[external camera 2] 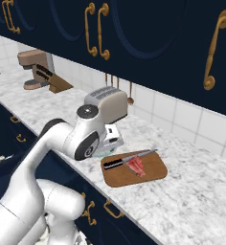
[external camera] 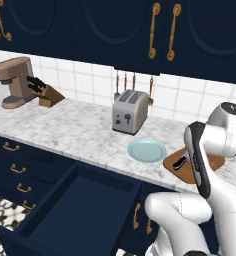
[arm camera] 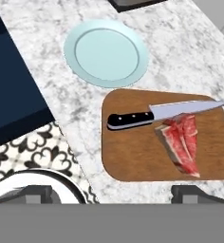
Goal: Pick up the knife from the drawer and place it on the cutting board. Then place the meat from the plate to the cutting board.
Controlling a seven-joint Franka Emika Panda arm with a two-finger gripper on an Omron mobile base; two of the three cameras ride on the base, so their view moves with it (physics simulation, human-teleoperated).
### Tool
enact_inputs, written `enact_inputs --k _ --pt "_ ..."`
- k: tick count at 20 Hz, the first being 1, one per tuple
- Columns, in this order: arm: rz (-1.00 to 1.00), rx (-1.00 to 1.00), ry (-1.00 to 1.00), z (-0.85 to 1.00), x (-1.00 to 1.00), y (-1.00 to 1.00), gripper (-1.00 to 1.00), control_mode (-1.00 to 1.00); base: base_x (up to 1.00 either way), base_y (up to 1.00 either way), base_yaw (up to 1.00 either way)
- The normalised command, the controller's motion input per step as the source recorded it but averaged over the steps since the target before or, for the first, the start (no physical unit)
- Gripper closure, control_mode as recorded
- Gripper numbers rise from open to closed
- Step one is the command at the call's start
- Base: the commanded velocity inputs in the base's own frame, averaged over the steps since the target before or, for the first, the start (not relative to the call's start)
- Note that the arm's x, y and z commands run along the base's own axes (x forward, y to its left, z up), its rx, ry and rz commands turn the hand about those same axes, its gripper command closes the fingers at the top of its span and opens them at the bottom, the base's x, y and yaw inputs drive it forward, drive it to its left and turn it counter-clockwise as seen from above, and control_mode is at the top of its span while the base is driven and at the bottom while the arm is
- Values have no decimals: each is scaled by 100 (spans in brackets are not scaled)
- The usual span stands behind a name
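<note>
Hovering spread-jawed, the gripper (arm camera: 112, 192) hung above the cutting board (arm camera: 133, 161). Knife (arm camera: 154, 114) and meat (arm camera: 182, 142) lay touching on it; the plate (arm camera: 106, 53) sat at 11 o'clock, the toaster (external camera: 130, 111) beyond.

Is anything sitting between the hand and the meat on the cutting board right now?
Nothing visible. In the hand view the open hand looks straight at the cutting board; the meat lies exposed on it, with the knife alongside it on the far side. The plate sits beyond the board.
</note>
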Motion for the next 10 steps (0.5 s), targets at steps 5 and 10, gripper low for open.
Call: enact_inputs --k 5,10 --pt "0 -4 -1 74 -50 89 -100 -100 0 0 0" --pt "0 -4 -7 81 -49 73 -100 -100 0 0 0"
